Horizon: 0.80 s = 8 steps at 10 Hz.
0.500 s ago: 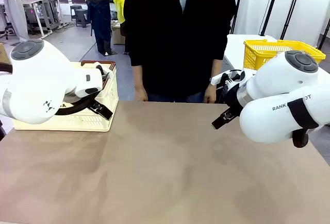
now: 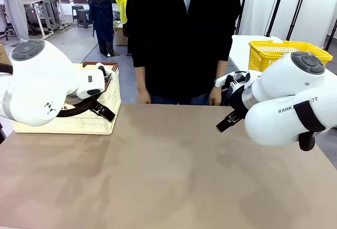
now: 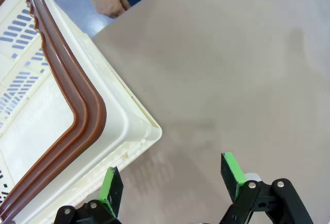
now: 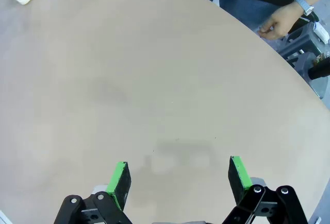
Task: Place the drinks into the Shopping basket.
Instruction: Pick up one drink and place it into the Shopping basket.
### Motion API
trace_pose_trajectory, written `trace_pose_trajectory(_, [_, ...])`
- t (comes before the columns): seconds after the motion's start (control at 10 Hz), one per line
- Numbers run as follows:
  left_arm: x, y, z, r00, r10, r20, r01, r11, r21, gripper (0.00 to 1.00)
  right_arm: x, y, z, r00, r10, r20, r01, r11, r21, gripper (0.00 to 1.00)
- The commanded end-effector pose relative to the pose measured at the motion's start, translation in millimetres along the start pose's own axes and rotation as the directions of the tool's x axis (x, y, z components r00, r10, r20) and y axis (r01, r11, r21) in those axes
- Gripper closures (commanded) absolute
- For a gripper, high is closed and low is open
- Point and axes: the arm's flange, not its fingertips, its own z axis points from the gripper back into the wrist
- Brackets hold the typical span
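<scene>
Wrist views show left gripper [image 3: 169, 170], near Shopping basket [image 3: 118, 126], and right gripper [image 4: 178, 165] spread wide.

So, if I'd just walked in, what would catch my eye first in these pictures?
Two bulky white robot arms, the left arm and the right arm, flank a wide tan table. A person in a black top stands at its far edge between them. A cream Shopping basket with a brown rim sits at the table's far left corner, and a yellow mesh basket stands behind the right arm.
</scene>
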Motion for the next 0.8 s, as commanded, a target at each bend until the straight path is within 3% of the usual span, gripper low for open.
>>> trace_pose_trajectory(0.0, [1.8,0.5,1.8,1.0,-0.001,0.006,0.001,1.0,0.002,0.0,0.0,0.0,0.0,1.0,-0.001,0.0,0.001,1.0,0.0,0.0])
trace_pose_trajectory(0.7, [1.8,0.5,1.8,1.0,-0.001,0.006,0.001,1.0,0.002,0.0,0.0,0.0,0.0,1.0,-0.001,0.0,0.001,1.0,0.0,0.0])
